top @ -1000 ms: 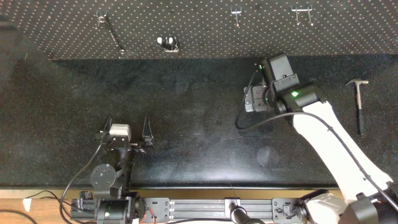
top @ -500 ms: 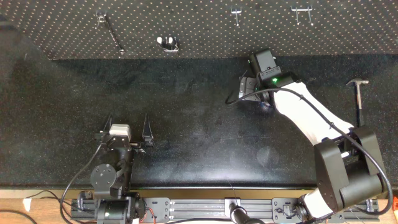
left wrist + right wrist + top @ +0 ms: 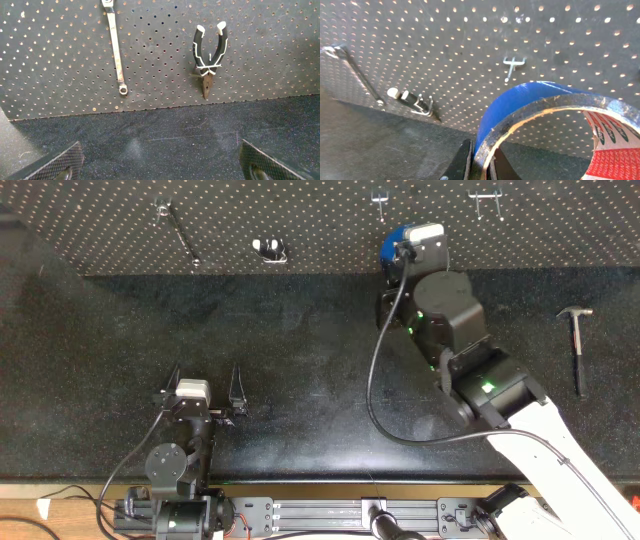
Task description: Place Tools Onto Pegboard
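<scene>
Eyes on the right claw [image 3: 479, 163]: its 2 fingers are clamped on the wall of the blue roll of tape with the cardboard core [image 3: 530, 100], 1 finger outside the ring and 1 inside, with the roll standing on edge. It's held up off the table, right in front of the dark perforated pegboard [image 3: 445, 45]. Just past the roll's upper rim sits a small metal hook [image 3: 512, 62], and there's a gap between roll and hook, no contact. Further along the board, the black-and-white-handled pliers [image 3: 412, 100] hang nose down, and beyond them is the slim silver wrench [image 3: 357, 75]. Over to the left claw [image 3: 205, 385]: its fingers are spread wide apart, held well above the black table mat [image 3: 320, 380], well back from the board and facing the wrench and pliers. Far right on the mat, a metal-headed hammer with a dark handle [image 3: 577, 345] lies flat, well apart from both claws. A double-prong metal hook [image 3: 485, 202] sits on the board to the right of the single hook.
</scene>
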`<state>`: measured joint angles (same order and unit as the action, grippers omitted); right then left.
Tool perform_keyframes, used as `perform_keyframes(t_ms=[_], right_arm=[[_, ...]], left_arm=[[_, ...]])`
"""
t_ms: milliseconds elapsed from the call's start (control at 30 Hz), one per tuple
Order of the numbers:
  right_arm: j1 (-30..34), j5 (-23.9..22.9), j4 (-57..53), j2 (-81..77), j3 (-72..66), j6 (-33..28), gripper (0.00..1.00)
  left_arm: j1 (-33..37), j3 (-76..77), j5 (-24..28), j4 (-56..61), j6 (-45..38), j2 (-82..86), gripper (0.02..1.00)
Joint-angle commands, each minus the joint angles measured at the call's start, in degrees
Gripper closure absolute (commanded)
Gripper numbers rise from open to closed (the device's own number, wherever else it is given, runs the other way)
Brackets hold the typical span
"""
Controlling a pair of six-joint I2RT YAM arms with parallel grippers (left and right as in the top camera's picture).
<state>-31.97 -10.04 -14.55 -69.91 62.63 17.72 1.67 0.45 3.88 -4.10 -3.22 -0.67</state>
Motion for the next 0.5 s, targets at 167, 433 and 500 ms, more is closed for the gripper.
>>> perform_keyframes(t_ms=[167, 433, 500], right_arm=[[-1.7, -6.5, 18.5, -13.7, 0.2, -10.6, 0.925], [-0.3, -7.5, 31.4, -23.4, 0.2, -16.1, 0.923], [0.6, -7.5, 32.9, -24.9, 0.2, -16.1, 0.925]], left_arm=[[-0.2, -0.1, -0.4, -0.4, -0.3, 0.5, 0.023], [-0.2, -0.1, -0.4, -0.4, -0.3, 0.5, 0.023], [-0.2, -0.1, -0.4, -0.4, -0.3, 0.5, 0.02]])
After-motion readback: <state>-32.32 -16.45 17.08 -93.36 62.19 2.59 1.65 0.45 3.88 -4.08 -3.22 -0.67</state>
